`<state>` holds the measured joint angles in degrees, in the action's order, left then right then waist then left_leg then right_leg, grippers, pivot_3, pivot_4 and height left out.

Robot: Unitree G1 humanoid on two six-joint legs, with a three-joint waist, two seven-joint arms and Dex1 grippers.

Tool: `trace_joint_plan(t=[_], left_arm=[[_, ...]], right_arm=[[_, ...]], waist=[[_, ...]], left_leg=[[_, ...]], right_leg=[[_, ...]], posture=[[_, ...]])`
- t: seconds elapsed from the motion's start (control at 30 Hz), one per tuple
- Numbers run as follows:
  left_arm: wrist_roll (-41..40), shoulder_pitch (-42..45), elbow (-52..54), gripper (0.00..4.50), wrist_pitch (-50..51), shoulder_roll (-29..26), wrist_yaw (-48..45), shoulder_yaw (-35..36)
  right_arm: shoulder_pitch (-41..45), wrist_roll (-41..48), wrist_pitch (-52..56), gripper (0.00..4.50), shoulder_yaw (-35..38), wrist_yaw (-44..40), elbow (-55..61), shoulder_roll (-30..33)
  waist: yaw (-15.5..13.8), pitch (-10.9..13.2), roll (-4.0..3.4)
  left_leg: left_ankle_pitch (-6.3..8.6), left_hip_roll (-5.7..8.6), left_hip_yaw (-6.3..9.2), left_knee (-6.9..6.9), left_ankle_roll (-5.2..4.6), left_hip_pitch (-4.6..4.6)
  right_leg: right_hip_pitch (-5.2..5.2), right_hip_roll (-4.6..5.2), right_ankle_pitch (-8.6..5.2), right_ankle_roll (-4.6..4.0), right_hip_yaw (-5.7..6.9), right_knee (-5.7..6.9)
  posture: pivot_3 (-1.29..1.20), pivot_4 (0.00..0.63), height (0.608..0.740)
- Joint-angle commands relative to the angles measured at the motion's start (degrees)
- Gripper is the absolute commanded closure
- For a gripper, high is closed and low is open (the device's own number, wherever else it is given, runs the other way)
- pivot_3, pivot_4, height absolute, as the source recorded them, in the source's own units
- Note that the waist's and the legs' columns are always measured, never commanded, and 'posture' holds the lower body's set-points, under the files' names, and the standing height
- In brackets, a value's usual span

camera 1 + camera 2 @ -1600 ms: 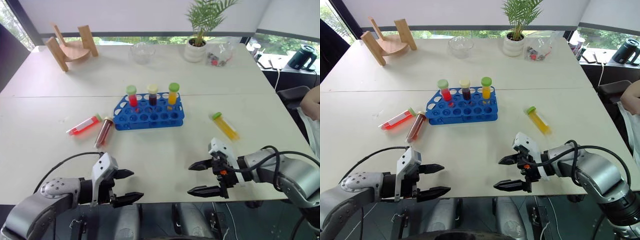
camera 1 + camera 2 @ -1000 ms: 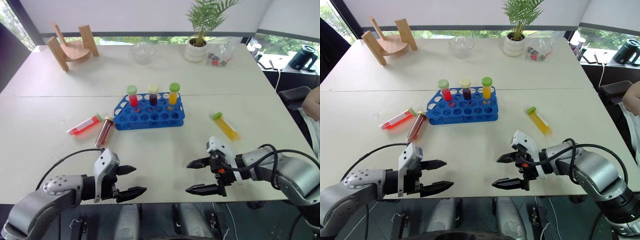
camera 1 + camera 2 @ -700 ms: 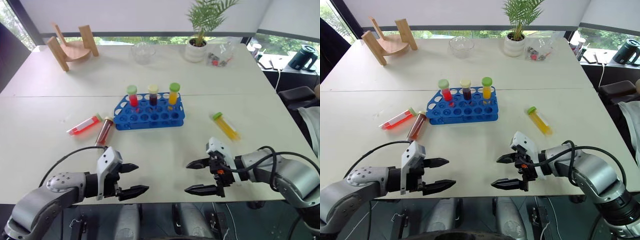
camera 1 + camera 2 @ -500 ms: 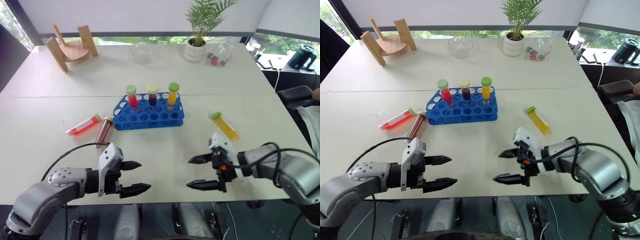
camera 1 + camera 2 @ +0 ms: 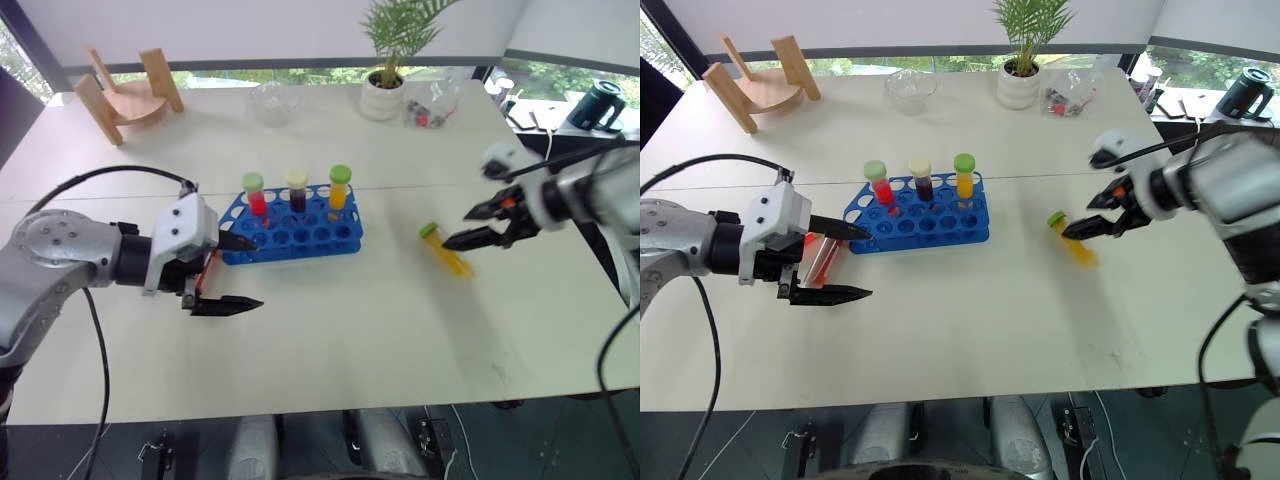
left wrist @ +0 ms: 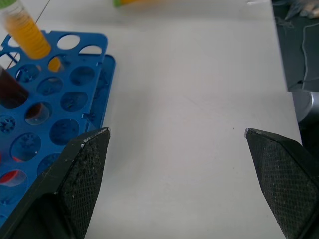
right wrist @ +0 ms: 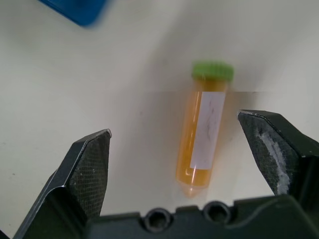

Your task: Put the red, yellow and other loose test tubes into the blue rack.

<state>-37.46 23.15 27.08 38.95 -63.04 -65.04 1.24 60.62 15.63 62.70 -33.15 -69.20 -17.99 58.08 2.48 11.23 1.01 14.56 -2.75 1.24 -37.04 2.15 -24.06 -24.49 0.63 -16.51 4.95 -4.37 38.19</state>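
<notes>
Claws both spread: right claw [image 5: 1095, 218] hovers over the yellow tube [image 7: 203, 141] lying on the tabletop [image 5: 330, 320]; left claw [image 5: 232, 272] sits beside the blue rack [image 5: 300, 232] holding 3 upright tubes.

We've got silver-grey arms, white wrist housings, black cables looping off them, and textured black fingers [image 6: 84, 164] on both grippers.

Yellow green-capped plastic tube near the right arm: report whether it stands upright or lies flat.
Lying flat. The yellow green-capped plastic tube rests on its side on the white table, outside the blue plastic rack, label facing up.
</notes>
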Motion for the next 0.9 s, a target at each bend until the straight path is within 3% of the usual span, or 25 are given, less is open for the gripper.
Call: trace_joint_plan(t=[0.03, 0.27, 0.37, 0.53, 0.6, 0.73, 0.9], left_arm=[[0.5, 2.4, -0.9, 0.05, 0.1, 2.7, 2.7, 0.8], [2.0, -3.6, 1.6, 0.05, 0.4, 4.3, 5.7, 2.4], [2.1, -5.8, 2.9, 0.00, 0.6, 4.5, 7.3, 3.6], [2.1, -7.7, 4.0, 0.00, 0.6, 4.6, 8.7, 4.4], [1.9, -8.4, 4.4, 0.00, 0.7, 4.7, 9.1, 4.8], [-0.5, -12.0, 4.4, 0.00, 2.2, 5.6, 10.0, 7.1], [-3.0, -16.9, 3.1, 0.00, 4.0, 6.3, 9.5, 11.0]], right_arm=[[7.2, -6.0, -1.3, 0.00, -2.6, -2.5, -13.0, -5.3], [11.8, -16.7, -12.9, 0.00, -7.0, -4.7, -33.5, -16.4], [11.2, -21.4, -18.0, 0.83, -8.2, -6.4, -38.2, -18.9], [12.3, -25.6, -20.9, 3.35, -6.4, -8.8, -43.3, -22.1], [12.5, -25.9, -22.5, 3.68, -4.2, -8.5, -43.0, -22.2], [10.2, -17.3, -25.2, 3.68, 10.4, -4.1, -30.2, -23.1], [-4.6, -0.9, -15.4, 3.68, 36.1, 12.7, 8.0, -32.8]], waist=[[0.1, 0.0, -0.07], [0.2, 0.0, -0.07], [0.1, 0.0, 0.05], [0.1, -0.1, 0.09], [0.1, -0.1, 0.08], [0.7, 0.0, 0.04], [1.7, 0.0, 0.00]], left_leg=[[-0.01, -0.01, 0.02, -0.04, 0.01, -0.26], [-0.01, -0.02, 0.00, -0.07, 0.02, -0.31], [-0.03, -0.02, 0.03, -0.20, 0.05, -0.25], [-0.05, 0.01, 0.04, -0.20, 0.07, 0.32], [-0.04, 0.01, 0.04, -0.14, 0.07, 0.54], [-0.04, -0.01, 0.05, -0.07, 0.07, 0.61], [-0.04, -0.09, 0.12, -0.02, 0.07, 0.60]], right_leg=[[-0.26, -0.02, 0.00, 0.00, 0.01, 0.07], [-0.35, -0.02, 0.01, 0.00, -0.01, 0.16], [-0.21, -0.01, 0.04, 0.03, 0.02, 0.19], [0.38, 0.00, 0.06, 0.07, 0.02, 0.17], [0.56, -0.01, 0.06, 0.07, 0.02, 0.17], [0.59, -0.02, 0.06, 0.07, -0.01, 0.18], [0.40, -0.12, 0.02, 0.00, -0.08, 0.50]], posture=[[0.00, 0.150, 0.740], [0.00, 0.150, 0.740], [0.00, 0.150, 0.740], [0.00, 0.150, 0.740], [0.00, 0.150, 0.740], [0.00, 0.150, 0.740], [0.00, 0.150, 0.740]])
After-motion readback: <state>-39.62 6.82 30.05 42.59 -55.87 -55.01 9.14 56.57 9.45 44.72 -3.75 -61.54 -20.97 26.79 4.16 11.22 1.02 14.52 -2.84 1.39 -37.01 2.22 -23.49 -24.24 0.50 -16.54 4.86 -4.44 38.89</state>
